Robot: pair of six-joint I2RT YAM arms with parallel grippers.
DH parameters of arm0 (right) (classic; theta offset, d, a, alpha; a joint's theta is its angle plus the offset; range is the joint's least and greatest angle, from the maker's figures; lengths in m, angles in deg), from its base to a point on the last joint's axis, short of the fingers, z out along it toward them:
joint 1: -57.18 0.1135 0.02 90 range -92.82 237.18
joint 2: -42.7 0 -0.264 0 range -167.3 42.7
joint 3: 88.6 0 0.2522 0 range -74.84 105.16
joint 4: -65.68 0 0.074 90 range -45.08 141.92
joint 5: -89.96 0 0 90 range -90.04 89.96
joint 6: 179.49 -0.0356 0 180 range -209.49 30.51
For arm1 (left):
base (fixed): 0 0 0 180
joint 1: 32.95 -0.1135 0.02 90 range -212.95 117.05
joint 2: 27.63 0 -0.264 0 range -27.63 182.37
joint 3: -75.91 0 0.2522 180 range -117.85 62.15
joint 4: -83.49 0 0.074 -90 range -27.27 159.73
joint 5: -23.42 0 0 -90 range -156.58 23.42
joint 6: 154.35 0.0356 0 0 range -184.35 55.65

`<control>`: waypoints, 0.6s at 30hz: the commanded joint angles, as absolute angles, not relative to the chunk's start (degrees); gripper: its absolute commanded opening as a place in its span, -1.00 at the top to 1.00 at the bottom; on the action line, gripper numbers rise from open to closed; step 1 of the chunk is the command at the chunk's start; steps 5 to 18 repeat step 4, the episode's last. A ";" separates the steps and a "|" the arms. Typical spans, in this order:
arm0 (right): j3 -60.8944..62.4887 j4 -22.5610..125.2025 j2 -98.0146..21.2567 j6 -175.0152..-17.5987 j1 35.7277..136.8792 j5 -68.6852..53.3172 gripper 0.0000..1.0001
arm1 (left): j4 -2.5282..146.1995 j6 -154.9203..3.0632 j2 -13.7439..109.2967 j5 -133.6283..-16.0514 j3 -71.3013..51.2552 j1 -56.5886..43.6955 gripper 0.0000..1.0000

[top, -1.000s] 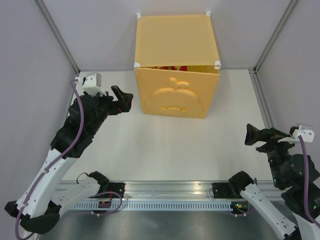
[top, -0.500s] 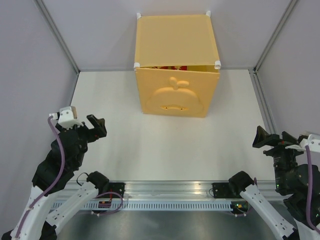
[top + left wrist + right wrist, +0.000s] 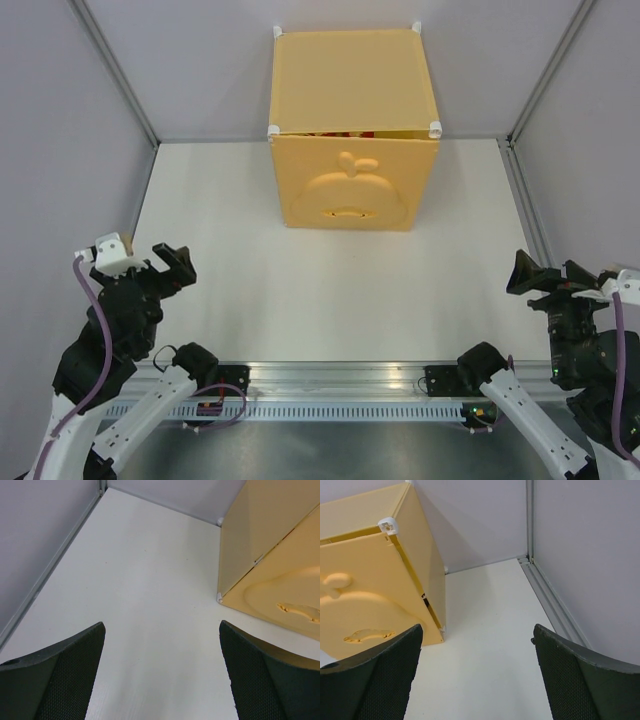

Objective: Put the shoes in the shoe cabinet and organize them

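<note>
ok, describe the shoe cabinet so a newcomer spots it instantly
Find the white table boxed in by grey walls; at its far end, centred by the back wall, stands the shoe cabinet. It is a big yellow-orange cube with white corner connectors and an apple shape embossed on its front door, the only yellow thing in view.

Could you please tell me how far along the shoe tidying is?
Nearly done: no shoes show outside the shoe cabinet, its door almost shut with red glimpsed at the top gap. Nothing in hand: left gripper and right gripper open, empty. Left: possibly nothing.
</note>
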State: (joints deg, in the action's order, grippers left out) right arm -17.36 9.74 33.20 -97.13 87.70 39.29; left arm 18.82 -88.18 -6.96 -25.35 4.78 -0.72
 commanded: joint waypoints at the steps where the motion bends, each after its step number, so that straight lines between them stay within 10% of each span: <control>1: -17.80 11.92 31.98 -96.17 87.85 39.07 -0.89 | 18.67 -89.66 -6.97 -23.77 4.58 -0.87 -0.93; 18: -17.80 12.80 31.98 -96.08 87.76 38.80 -0.90 | 18.67 -89.93 -7.06 -23.86 4.93 -0.87 -0.93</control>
